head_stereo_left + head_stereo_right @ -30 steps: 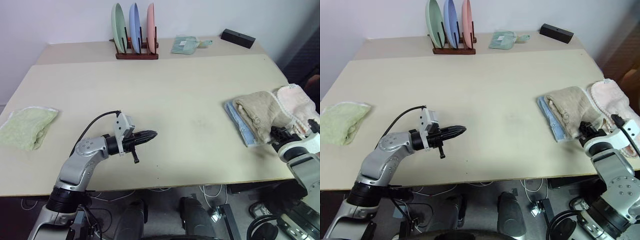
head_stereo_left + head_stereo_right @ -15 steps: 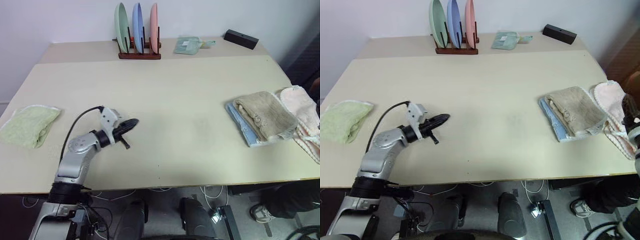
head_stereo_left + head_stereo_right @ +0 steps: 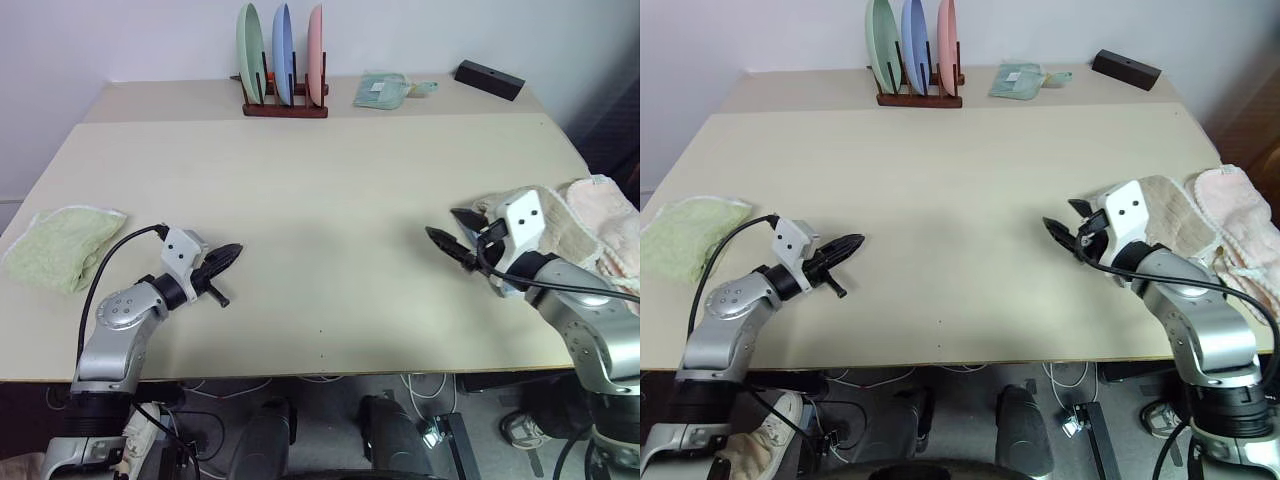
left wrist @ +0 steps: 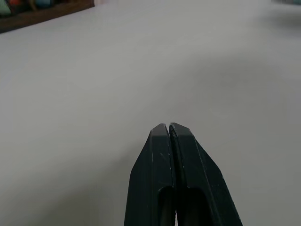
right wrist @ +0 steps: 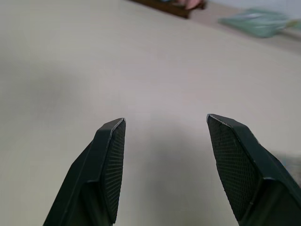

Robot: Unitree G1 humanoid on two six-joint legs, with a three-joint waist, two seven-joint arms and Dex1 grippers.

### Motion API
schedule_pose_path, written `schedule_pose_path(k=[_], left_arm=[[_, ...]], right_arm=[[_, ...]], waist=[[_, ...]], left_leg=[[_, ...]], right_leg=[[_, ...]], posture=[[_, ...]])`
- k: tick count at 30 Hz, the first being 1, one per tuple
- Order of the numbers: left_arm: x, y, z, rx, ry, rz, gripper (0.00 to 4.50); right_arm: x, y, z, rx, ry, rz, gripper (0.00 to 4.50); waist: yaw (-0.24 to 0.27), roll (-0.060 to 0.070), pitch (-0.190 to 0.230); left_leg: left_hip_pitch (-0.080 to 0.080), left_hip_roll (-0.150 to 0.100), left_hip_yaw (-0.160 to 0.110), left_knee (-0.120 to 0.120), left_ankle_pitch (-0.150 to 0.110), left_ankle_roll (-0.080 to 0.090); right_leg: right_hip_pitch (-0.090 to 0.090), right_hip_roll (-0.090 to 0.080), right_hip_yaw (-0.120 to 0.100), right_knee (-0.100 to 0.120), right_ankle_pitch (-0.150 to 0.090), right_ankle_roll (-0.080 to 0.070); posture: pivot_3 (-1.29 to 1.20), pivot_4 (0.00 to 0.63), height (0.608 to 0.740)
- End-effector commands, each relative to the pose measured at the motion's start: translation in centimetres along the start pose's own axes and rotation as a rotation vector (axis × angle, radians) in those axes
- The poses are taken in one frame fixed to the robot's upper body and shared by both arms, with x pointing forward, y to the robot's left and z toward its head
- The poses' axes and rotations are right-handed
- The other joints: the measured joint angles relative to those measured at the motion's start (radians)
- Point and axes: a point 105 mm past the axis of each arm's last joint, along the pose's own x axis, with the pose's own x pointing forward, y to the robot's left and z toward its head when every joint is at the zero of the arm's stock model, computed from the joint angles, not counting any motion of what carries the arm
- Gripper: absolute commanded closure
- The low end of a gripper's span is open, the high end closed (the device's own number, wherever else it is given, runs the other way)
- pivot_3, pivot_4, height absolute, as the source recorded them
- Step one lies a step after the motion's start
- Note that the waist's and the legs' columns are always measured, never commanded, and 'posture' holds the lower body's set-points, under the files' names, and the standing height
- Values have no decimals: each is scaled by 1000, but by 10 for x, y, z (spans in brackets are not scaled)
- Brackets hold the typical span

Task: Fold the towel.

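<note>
Towel: the beige towel (image 3: 560,222) lies folded and fairly flat near the right edge of the table (image 3: 330,200). It rests on a light-blue cloth, of which a small part shows under the right arm. No gripper touches it.
Right gripper: the right gripper (image 3: 452,232) is over the table just to the left of the towel and points toward the middle of the table. Its two black fingers (image 5: 109,165) stand well apart and there is nothing between them.
Left gripper: the left gripper (image 3: 232,250) is low over the left front part of the table. Its fingers (image 4: 162,174) are pressed together and hold nothing.
Green towel: a fluffy light-green towel (image 3: 55,245) lies at the left edge of the table, well apart from the left gripper.
Pink cloth: a pink cloth (image 3: 605,215) lies just beside the towel, at the far right.
Back of table: a wooden rack with three upright plates (image 3: 283,62), a small pale-green cloth (image 3: 382,89) and a black box (image 3: 489,79).
</note>
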Motion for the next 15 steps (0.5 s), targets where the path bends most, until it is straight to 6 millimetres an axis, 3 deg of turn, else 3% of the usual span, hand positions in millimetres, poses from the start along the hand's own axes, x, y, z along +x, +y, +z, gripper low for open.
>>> schedule_pose_path(k=[1, 10, 15], left_arm=[[-5, 2, 14, 17, -42, 22, 4500], [-9, 0, 14, 4, -46, 39, 4500], [-1, 1, 21, 3, -62, 20, 4500]], right_arm=[[2, 0, 7, -32, -39, 31, 1743], [8, 1, -9, -48, -17, 78, 1743], [10, 0, -6, -47, -40, 53, 1743]], waist=[[-1, 0, 0], [-3, 0, 0], [-2, 0, 0]], left_leg=[[0, 0, 0, 0, 0, 0], [1, 0, 0, 0, 0, 0], [1, 0, 0, 0, 0, 0]], right_leg=[[0, 0, 0, 0, 0, 0], [0, 0, 0, 1, 0, 0], [0, 0, 0, 1, 0, 0]], posture=[[0, 150, 740], [0, 150, 740], [0, 150, 740]])
